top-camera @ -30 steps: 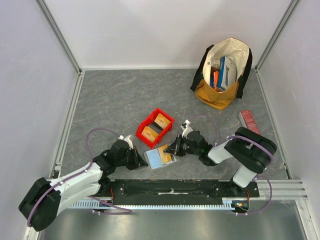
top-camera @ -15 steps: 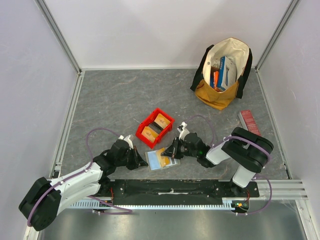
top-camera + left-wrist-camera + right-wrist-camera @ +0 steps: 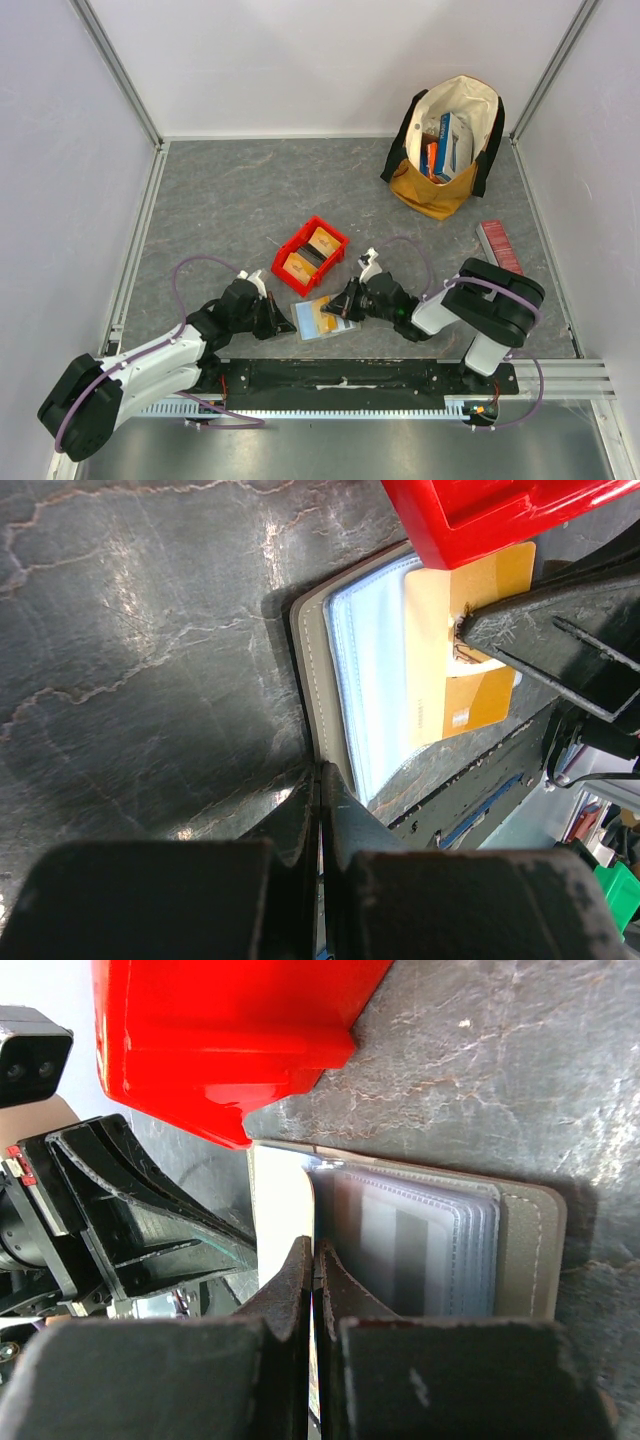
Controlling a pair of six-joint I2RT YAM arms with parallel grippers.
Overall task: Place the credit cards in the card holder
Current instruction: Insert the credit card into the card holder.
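Note:
The card holder (image 3: 308, 318) lies open on the grey table near the front edge, its clear sleeves (image 3: 430, 1250) fanned up. My left gripper (image 3: 287, 325) is shut on the holder's grey left border (image 3: 312, 660), low to the table. My right gripper (image 3: 343, 303) comes in from the right and is shut on a tan credit card (image 3: 450, 610), held edge-on. The card's pale face (image 3: 282, 1210) stands right against the first sleeve. A pale blue card (image 3: 375, 680) shows inside a sleeve.
A red bin (image 3: 310, 254) holding tan items sits just behind the card holder, nearly touching it. A cloth bag (image 3: 447, 145) with colourful boxes stands at the back right. A long red ribbed box (image 3: 497, 243) lies by the right rail.
My right gripper has barely moved with the tan card, keeping it over the open card holder. The left gripper has stayed on the holder's edge.

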